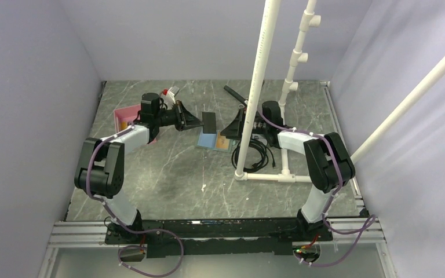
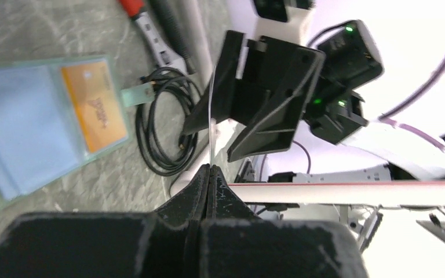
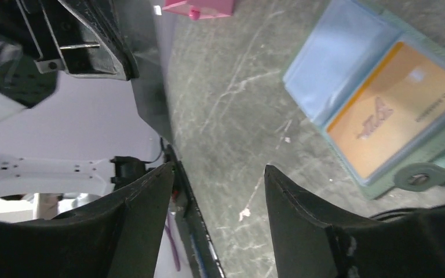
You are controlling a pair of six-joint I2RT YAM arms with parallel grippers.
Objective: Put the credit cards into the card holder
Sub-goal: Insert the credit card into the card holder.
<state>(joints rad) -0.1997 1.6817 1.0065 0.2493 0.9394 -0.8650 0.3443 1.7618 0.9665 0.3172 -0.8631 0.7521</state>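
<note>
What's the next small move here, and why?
Probably ease the right pincer forward around the dark card and close. The left pincer pinches that card in the air, the right is open facing it, and the wallet lies open on the table.

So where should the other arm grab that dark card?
Take the dark card by its free edge, away from the left end effector pinching it. It is held roughly flat in the air, so the open right end effector could come from its side, one finger per face.

Card holder (image 1: pixel 207 139) mid-table, one card (image 1: pixel 224 143) in it, tray (image 1: pixel 125 117) far left, cable (image 1: pixel 260 150) just right, second card (image 1: pixel 209 121) in left claw (image 1: pixel 201 122)
</note>
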